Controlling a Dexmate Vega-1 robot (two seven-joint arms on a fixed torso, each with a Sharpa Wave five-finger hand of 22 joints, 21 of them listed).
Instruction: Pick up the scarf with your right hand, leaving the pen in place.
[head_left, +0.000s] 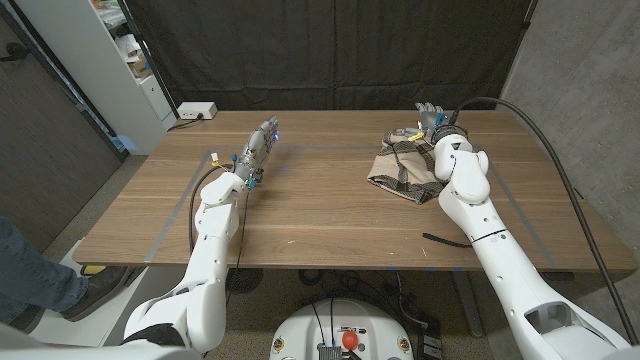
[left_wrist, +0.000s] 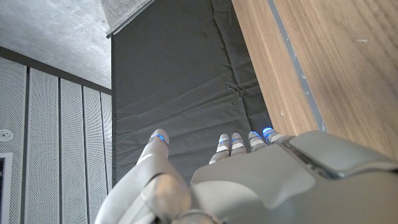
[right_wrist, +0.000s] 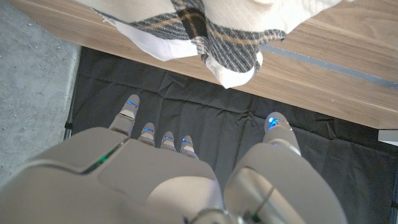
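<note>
The right hand (head_left: 432, 118) is hovering, fingers spread and empty, with the scarf (head_left: 403, 165) below its palm; next it needs lowering and closing. The left hand (head_left: 257, 150) is waiting, open.

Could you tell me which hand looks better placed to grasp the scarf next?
Right: the right hand hovers open at the crumpled beige plaid scarf, while the left hand sits far across the wooden table.

Crumpled plaid scarf (head_left: 405, 165) lies on the table's far right.
</note>
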